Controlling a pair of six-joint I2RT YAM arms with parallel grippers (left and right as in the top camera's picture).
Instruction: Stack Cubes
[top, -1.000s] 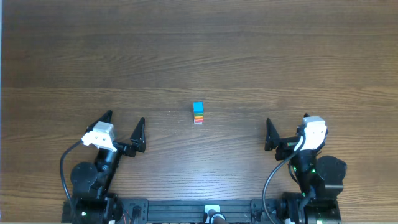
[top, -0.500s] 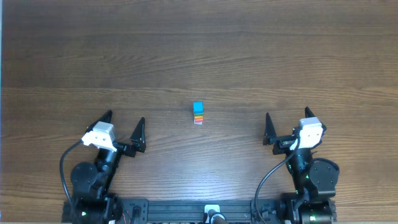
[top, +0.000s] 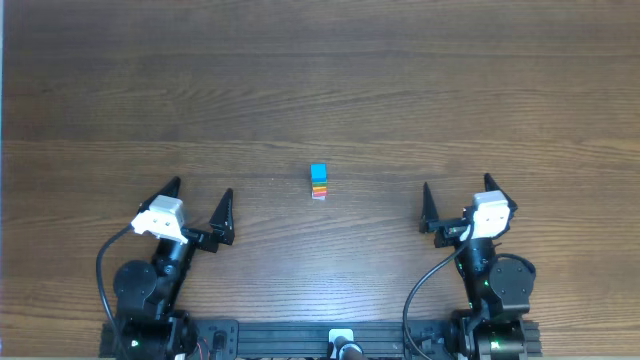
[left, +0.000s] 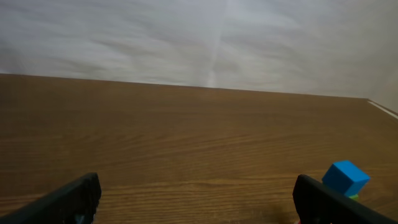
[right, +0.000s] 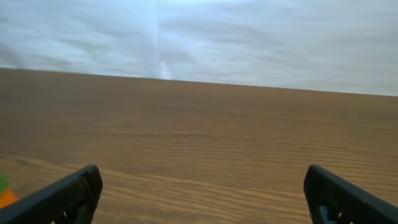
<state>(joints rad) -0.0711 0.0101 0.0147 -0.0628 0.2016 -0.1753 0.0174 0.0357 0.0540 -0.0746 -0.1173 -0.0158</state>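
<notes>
Seemingly the stack (top: 319, 190) is finished, blue cube (top: 318, 172) on top. Left gripper (top: 201, 188) and right gripper (top: 456, 183) sit spread open and empty, so any move should steer well clear.

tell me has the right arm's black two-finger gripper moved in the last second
Yes. The right gripper has shifted slightly left in the top view, closer to the small stack of coloured cubes, which has not moved.
</notes>
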